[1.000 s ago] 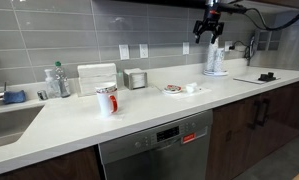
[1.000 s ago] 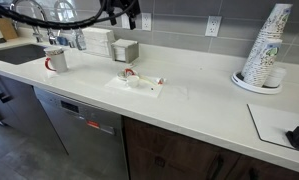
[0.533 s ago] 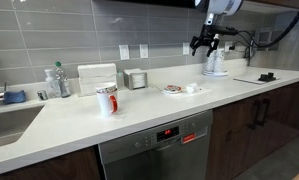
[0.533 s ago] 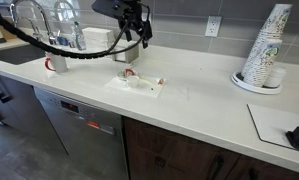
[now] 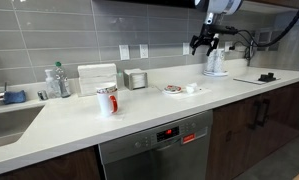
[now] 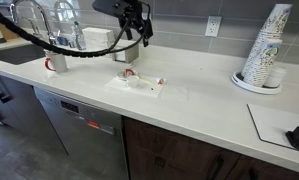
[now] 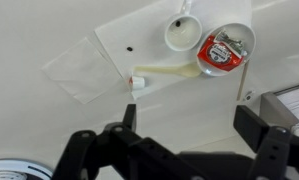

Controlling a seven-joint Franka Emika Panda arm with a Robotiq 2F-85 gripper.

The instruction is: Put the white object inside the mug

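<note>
The mug (image 5: 106, 100), white with red markings, stands on the white counter (image 5: 139, 115) and also shows in an exterior view (image 6: 55, 62). It is out of the wrist view. A small, low white object (image 7: 181, 35) lies on a white mat (image 7: 119, 40) beside a pale spoon and a white bowl holding a red packet. It also shows in an exterior view (image 5: 192, 88). My gripper (image 7: 189, 125) is open and empty. It hangs high above the counter near the mat in both exterior views (image 5: 208, 42) (image 6: 139, 35), far from the mug.
A white boxy dispenser (image 5: 96, 78), a clear bottle (image 5: 57, 80) and a metal container (image 5: 137, 79) stand along the wall. A tall stack of paper cups (image 6: 264, 45) is on a plate. A sink (image 5: 4, 120) and a black item (image 5: 266, 76) flank the counter.
One second ago my gripper was higher; it came down a little toward the counter. In the last half second nothing has visibly moved.
</note>
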